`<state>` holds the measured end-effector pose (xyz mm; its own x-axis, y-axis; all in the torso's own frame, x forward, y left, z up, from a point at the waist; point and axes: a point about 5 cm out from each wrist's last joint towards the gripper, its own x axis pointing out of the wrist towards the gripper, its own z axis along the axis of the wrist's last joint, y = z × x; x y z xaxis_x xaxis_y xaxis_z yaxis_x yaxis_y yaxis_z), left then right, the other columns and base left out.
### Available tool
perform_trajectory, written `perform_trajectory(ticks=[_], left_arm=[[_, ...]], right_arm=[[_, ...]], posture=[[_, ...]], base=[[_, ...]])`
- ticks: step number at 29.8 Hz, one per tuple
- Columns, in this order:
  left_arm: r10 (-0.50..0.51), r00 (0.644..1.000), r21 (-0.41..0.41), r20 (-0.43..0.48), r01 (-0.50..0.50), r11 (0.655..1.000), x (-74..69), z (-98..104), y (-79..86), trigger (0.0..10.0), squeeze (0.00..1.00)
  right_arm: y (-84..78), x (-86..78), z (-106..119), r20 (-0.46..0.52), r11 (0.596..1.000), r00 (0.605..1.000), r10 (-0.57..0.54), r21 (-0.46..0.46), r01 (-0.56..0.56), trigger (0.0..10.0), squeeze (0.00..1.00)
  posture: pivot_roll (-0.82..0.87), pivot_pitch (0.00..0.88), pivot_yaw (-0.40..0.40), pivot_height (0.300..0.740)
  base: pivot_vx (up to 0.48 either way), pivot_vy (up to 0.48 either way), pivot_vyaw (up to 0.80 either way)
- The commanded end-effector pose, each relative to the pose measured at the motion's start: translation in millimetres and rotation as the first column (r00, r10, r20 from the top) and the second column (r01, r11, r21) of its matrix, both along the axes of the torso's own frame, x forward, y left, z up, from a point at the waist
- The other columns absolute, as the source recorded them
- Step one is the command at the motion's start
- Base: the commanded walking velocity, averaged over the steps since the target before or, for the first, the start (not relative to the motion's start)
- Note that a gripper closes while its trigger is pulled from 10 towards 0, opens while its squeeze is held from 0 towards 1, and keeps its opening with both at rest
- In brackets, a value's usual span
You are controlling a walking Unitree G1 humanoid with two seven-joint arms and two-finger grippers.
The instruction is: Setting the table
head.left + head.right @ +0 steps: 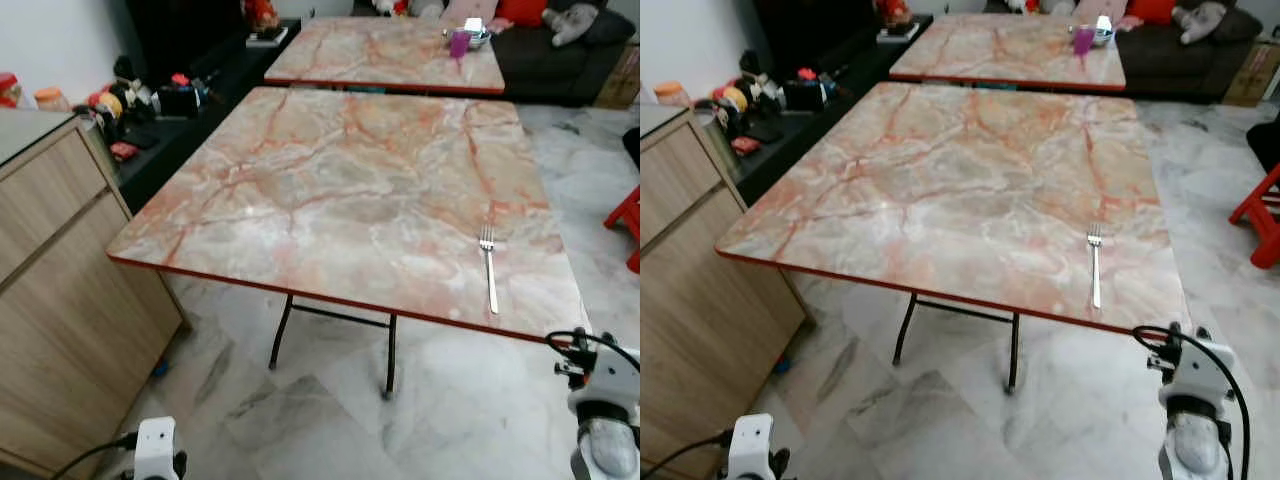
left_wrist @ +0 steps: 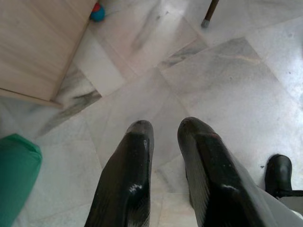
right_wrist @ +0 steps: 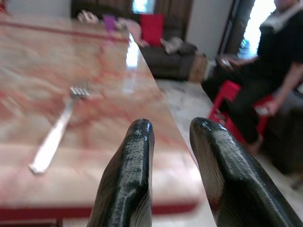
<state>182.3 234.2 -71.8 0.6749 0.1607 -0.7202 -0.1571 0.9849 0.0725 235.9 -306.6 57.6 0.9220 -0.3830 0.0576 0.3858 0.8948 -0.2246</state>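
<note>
Marble-look table (image 1: 340, 190) dead ahead, pinkish orange veins, red edge trim, black folding legs underneath. One fork (image 1: 489, 268) lying flat on it near the right-hand front corner, tines pointing away toward the far side, handle end close to the front edge. Nothing touching it.

Second table (image 1: 385, 52) of the same pattern butted up just behind the first, with a purple cup (image 1: 459, 43) and what looks like a small bowl (image 1: 478, 38) beside it at the far right end; too small and soft to be sure about the bowl.

Right gripper (image 3: 170, 135) hovering just off the front right corner of the near table, about level with the tabletop, fingers parted with a clear gap and nothing between them. Fork sits off to one side of those fingers, well short of contact. Right arm's wrist housing (image 1: 605, 385) low in the head view, below the table edge.

Left gripper (image 2: 165, 130) hanging down over the pale marble floor (image 2: 227, 80), fingers a little apart, also empty. Something green (image 2: 16, 175) at the frame edge next to it, can't say what.

Wooden cabinet (image 1: 60, 300) on the left beside the table. Dark low shelf (image 1: 165, 130) past it, cluttered with small stuff. Dark sofa (image 1: 560, 50) at the back right, red stool (image 1: 628, 225) on the right, and a person (image 3: 274, 71) in dark clothes seated there.
</note>
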Motion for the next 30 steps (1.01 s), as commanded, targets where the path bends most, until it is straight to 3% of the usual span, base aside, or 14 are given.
perform_trajectory(ticks=[1, 6, 9, 13, 19, 30], left_arm=[[-0.008, 1.0, 0.012, -0.009, 0.008, 1.0, -2.6, 0, 3.1, 10.0, 0.0], [-0.013, 1.0, 0.014, -0.013, 0.013, 1.0, -4.1, -1, 3.2, 10.0, 0.0], [-0.009, 1.0, 0.01, -0.009, 0.009, 1.0, -4.8, -1, 3.6, 10.0, 0.0], [-0.006, 1.0, 0.006, -0.005, 0.006, 1.0, -4.3, -1, 3.7, 10.0, 0.0], [-0.008, 1.0, 0.002, -0.005, 0.008, 1.0, -3.1, 0, 3.4, 10.0, 0.0], [0.001, 1.0, 0.0, -0.006, -0.001, 1.0, -1.9, 0, 2.7, 10.0, 0.0]], right_arm=[[4.7, 4.0, 5, 0.008, 1.0, 1.0, 0.025, -0.005, -0.025, 10.0, 0.0], [13.0, 19.9, 33, 0.106, 0.998, 0.993, 0.059, -0.02, -0.057, 10.0, 0.0], [28.5, 30.7, 49, 0.142, 0.992, 0.982, 0.127, -0.027, -0.125, 10.0, 0.0], [35.6, 34.3, 51, 0.149, 0.99, 0.979, 0.141, -0.017, -0.14, 10.0, 0.0], [34.0, 32.7, 48, 0.131, 0.993, 0.984, 0.118, 0.002, -0.12, 10.0, 0.0], [38.6, 38.1, 53, 0.113, 0.99, 0.984, 0.136, 0.012, -0.139, 10.0, 0.0]], posture=[[0.0, 0.0, 0.028, 0.74], [0.0, 0.0, 0.026, 0.74], [0.0, 0.0, 0.026, 0.74], [0.0, 0.0, 0.026, 0.74], [0.0, 0.007, 0.027, 0.74], [0.01, 0.022, 0.02, 0.74]], base=[[0.0, 0.0, 0.0], [0.0, 0.0, 0.0], [0.0, 0.0, 0.0], [0.0, 0.0, 0.0], [0.0, 0.0, 0.0], [0.312, 0.0, 0.0]])
